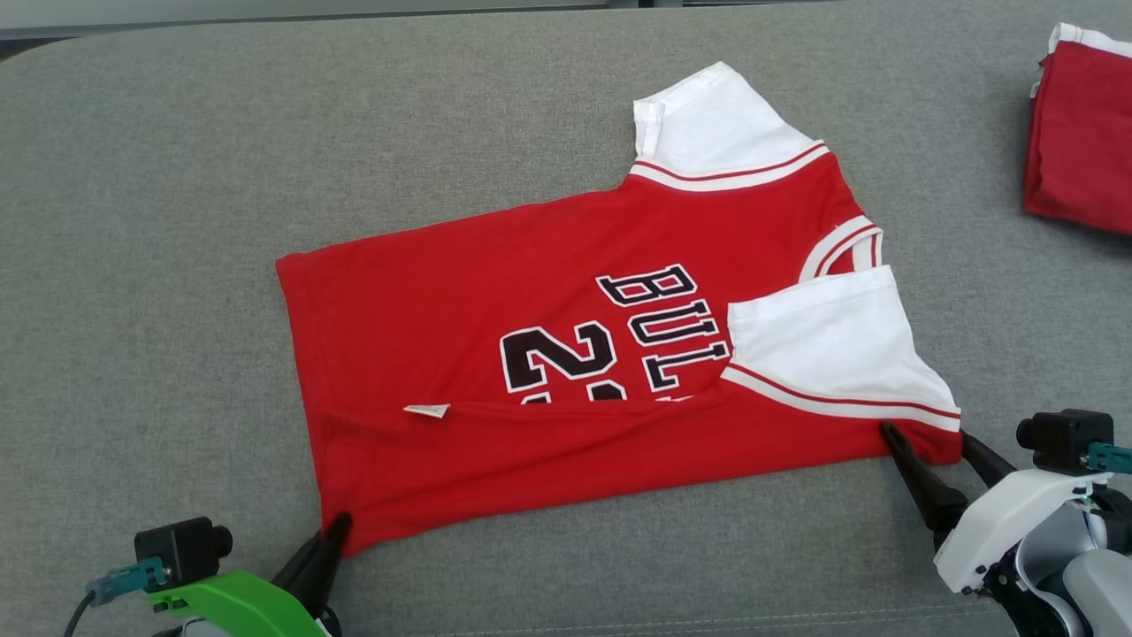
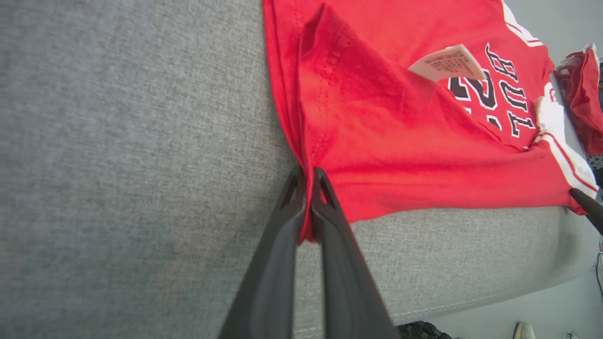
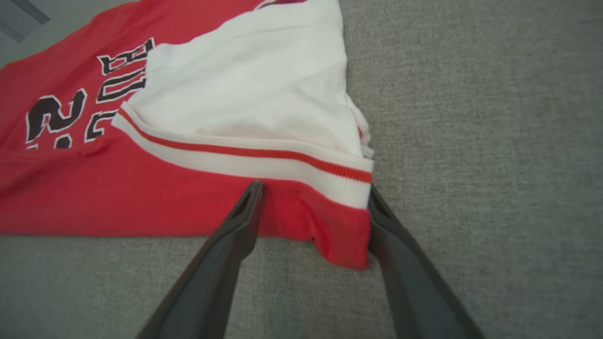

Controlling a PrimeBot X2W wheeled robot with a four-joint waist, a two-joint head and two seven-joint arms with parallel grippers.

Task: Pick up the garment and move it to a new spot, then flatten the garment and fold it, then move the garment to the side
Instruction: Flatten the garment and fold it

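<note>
The garment [image 1: 566, 354] is a red shirt with white sleeves and black lettering, lying on the grey cushion with its near long edge folded over. My left gripper [image 1: 336, 529] is shut on its near left hem corner; the left wrist view shows the red cloth [image 2: 358, 141] pinched between the fingers [image 2: 288, 207] of my left gripper [image 2: 307, 175]. My right gripper [image 1: 924, 433] stands open at the near right corner, one finger on each side of the red corner below the white sleeve. In the right wrist view the jaws of my right gripper [image 3: 314, 190] are spread with the garment [image 3: 330, 226] loose between them.
A second red and white garment [image 1: 1079, 133] lies folded at the cushion's far right edge. The grey cushion [image 1: 141, 265] spreads wide to the left and behind. Its front edge [image 2: 471, 301] runs just below the shirt, with floor beyond.
</note>
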